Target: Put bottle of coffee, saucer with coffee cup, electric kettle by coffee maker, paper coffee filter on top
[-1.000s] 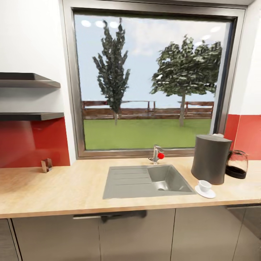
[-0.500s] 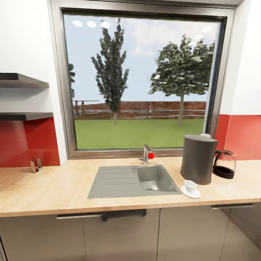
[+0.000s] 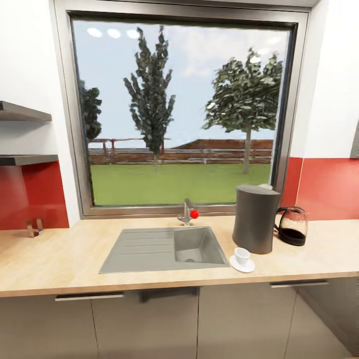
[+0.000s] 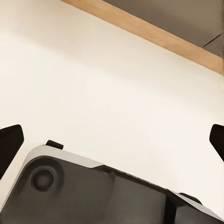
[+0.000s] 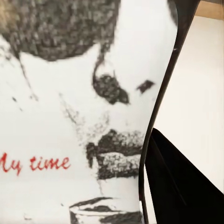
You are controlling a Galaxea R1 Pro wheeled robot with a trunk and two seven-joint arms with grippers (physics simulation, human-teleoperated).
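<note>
On the kitchen countertop (image 3: 65, 259) the dark grey coffee maker (image 3: 255, 219) stands right of the sink. A small white piece, seemingly the paper coffee filter (image 3: 265, 187), peeks over its flat top. The white coffee cup (image 3: 242, 255) sits on the saucer (image 3: 248, 268) at the maker's front. The glass electric kettle (image 3: 292, 225) stands just right of the maker. In the right wrist view a pale label printed "My time", the bottle of coffee (image 5: 70, 116), sits pressed in my right gripper (image 5: 116, 196), one dark finger (image 5: 182, 186) against it. My left gripper (image 4: 112, 140) is open over pale floor.
A grey sink (image 3: 164, 247) with a red-knobbed tap (image 3: 188, 214) is set in the worktop below a large window. Two grey wall shelves (image 3: 20, 112) hang at the far left over a red backsplash. A small holder (image 3: 34, 228) stands on the counter's left end.
The whole head view has slid left, so the camera has moved rightward along the counter. The things on the counter keep their places relative to each other.
</note>
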